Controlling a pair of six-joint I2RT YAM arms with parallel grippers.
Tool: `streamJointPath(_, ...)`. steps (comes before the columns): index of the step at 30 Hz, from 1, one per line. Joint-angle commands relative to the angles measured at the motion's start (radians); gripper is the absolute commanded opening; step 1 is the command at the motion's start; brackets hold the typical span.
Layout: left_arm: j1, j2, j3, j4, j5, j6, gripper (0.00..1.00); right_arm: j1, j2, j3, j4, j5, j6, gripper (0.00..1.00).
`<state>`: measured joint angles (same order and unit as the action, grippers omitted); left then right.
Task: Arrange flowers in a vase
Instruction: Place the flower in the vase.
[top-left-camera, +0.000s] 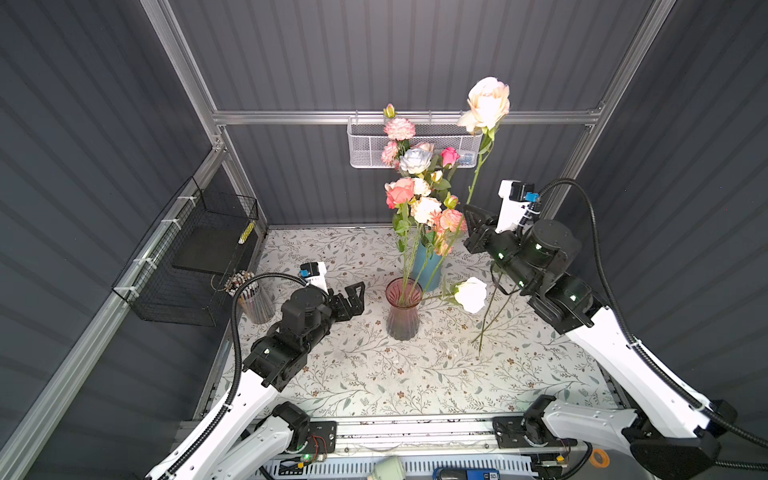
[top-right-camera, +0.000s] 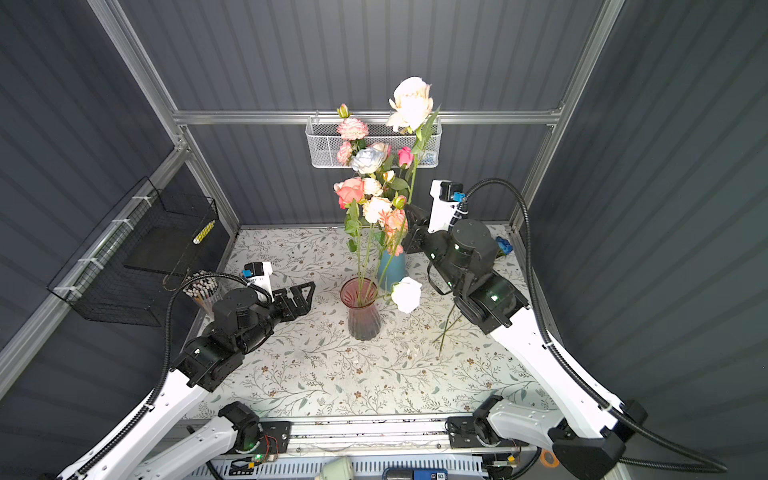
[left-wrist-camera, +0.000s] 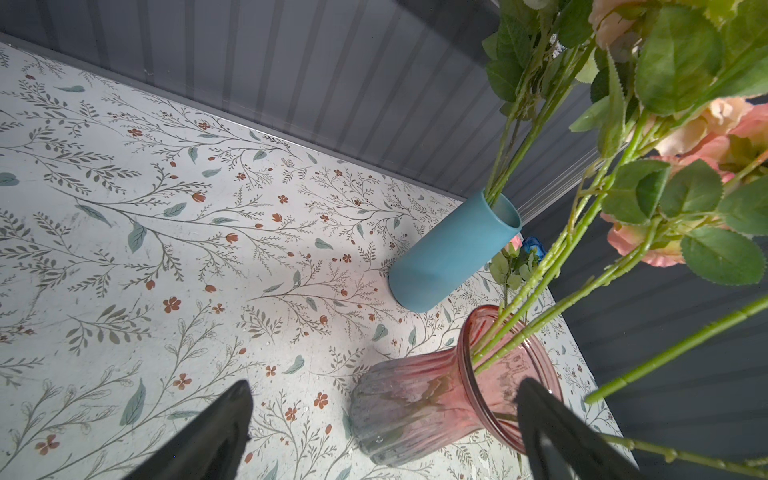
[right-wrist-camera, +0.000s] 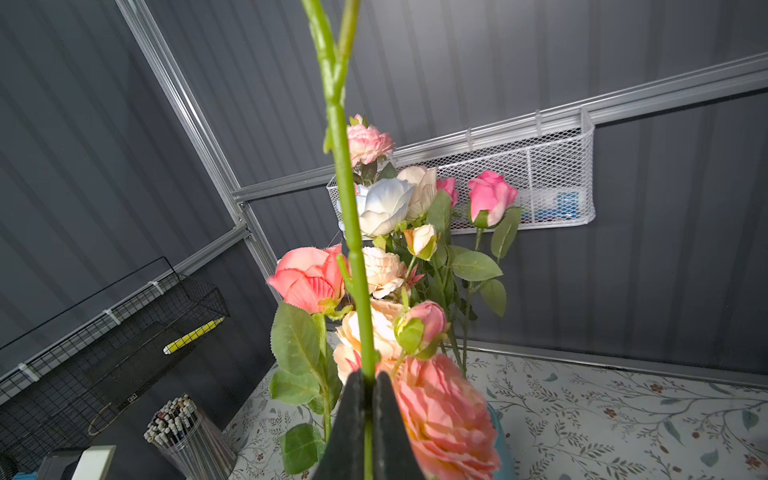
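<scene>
Right jaws pinch the knobbly green stem (right-wrist-camera: 351, 232) of a cream rose (top-left-camera: 488, 104), midsection obscured; left jaws spread near ribbed pink glass vase (top-left-camera: 402, 309).

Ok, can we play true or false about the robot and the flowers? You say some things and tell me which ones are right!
1. The right gripper is pinching a green flower stem. True.
2. The left gripper is holding a flower too. False: it is open and empty, next to the pink vase.
3. The blue vase is empty. False: green stems stand in it.
4. A white mesh basket hangs on the back wall. True.
5. The pink vase has tipped over. False: it stands upright with stems in it.
</scene>
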<state>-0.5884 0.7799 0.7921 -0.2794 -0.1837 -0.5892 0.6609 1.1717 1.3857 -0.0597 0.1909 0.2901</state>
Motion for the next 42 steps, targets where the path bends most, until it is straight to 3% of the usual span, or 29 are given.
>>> streamJointPath(1, -0.001, -0.018, 0.012, -0.013, -0.007, 0.017, 0.99, 0.008, 0.017, 0.03, 0.059, 0.009, -0.026, 0.0)
streamJointPath(8, 0.0, -0.014, 0.006, -0.008, -0.002, 0.017, 0.99, 0.012, 0.074, 0.033, 0.072, 0.005, -0.036, 0.0)
streamJointPath(16, -0.001, -0.019, -0.013, 0.0, -0.003, 0.015, 1.0, 0.07, 0.056, -0.128, 0.204, -0.016, -0.088, 0.0)
streamJointPath(26, -0.001, 0.0, -0.029, 0.02, 0.008, 0.005, 0.99, 0.122, 0.04, -0.237, 0.191, -0.063, -0.112, 0.0)
streamJointPath(33, 0.0, 0.014, -0.024, 0.025, 0.015, 0.002, 0.99, 0.139, 0.056, -0.221, 0.14, -0.122, -0.115, 0.17)
streamJointPath(42, -0.001, 0.042, -0.019, 0.043, 0.032, -0.005, 0.99, 0.169, 0.043, -0.218, 0.107, -0.111, -0.109, 0.24)
